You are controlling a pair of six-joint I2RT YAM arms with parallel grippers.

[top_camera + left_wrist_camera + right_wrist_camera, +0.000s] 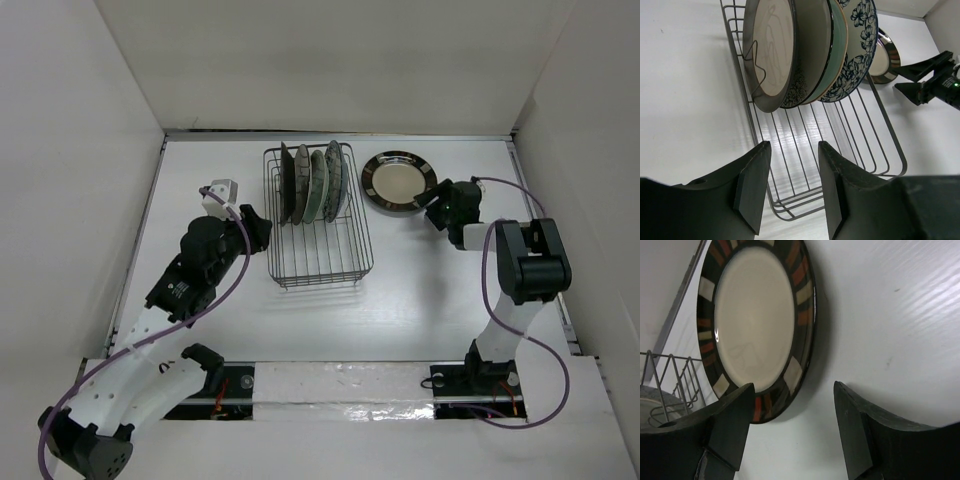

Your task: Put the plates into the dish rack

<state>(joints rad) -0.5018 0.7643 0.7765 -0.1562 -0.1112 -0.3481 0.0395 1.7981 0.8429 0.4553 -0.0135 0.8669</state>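
The grey wire dish rack [320,250] holds several plates standing upright at its far end: a grey speckled one [771,50], a dark-rimmed one, a pale teal one [838,45] and a blue floral one [861,35]. A dark-rimmed, cream-centred plate [398,183] lies flat on the table right of the rack; it also shows in the right wrist view [752,315]. My right gripper [436,208] is open and empty at this plate's near right edge, one finger [732,420] over the rim. My left gripper [262,228] is open and empty beside the rack's left side.
White walls enclose the table on the left, back and right. The rack's near half [805,150] has bare wires. The right gripper [930,82] shows in the left wrist view beyond the rack. The rack's corner [670,380] shows left of the flat plate.
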